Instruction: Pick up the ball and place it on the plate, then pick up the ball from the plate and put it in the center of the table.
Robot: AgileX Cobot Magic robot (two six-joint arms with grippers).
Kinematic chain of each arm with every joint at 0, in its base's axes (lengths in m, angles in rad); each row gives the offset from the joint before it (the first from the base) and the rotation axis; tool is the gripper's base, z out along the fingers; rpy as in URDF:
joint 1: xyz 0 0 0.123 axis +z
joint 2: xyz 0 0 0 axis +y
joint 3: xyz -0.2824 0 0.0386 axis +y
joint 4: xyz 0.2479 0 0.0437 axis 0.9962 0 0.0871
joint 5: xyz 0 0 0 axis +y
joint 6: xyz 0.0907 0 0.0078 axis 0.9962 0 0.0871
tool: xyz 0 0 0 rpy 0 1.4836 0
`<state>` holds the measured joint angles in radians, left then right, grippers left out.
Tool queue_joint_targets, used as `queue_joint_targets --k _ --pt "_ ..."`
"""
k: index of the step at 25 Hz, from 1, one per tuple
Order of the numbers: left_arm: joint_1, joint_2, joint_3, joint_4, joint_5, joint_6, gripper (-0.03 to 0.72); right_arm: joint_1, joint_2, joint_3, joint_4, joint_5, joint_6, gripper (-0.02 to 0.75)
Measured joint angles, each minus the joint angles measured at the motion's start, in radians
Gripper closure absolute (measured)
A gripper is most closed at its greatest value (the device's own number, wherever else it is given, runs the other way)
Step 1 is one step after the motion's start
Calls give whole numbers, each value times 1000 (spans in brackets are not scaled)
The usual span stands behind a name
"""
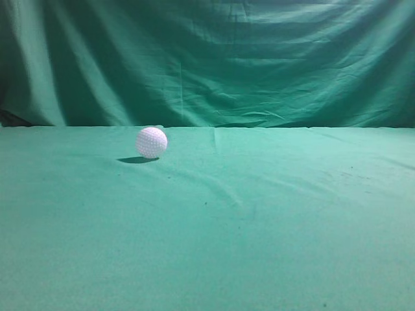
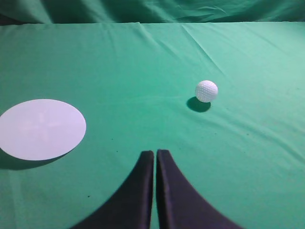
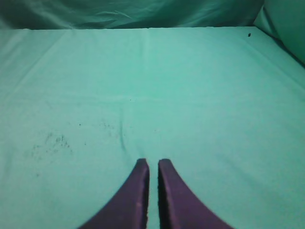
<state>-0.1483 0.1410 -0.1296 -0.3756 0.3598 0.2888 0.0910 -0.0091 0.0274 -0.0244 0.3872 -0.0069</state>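
White and dimpled, the ball (image 1: pixel 151 142) rests left of centre on the table (image 1: pixel 272 246), right of the plate (image 2: pixel 42 129); both the left gripper (image 2: pixel 156 157) and right gripper (image 3: pixel 153 167) are clenched on nothing.

The left gripper (image 2: pixel 156 153) has two smooth, matte black fingers, broad-based and tapering. The right gripper (image 3: pixel 153 162) looks alike, tinted dark purple.

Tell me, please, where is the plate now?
The plate appears only in the left wrist view, lying flat on the table at the left edge, well apart from the ball, which sits to its right.
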Motion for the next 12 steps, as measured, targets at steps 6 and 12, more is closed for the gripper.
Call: queue_joint_targets --k 6,12 --pt "0 0 0 0 0 0 688 0 0 0 8 4 -2 673" --pt "0 0 0 0 0 0 688 0 0 0 8 4 -2 673"
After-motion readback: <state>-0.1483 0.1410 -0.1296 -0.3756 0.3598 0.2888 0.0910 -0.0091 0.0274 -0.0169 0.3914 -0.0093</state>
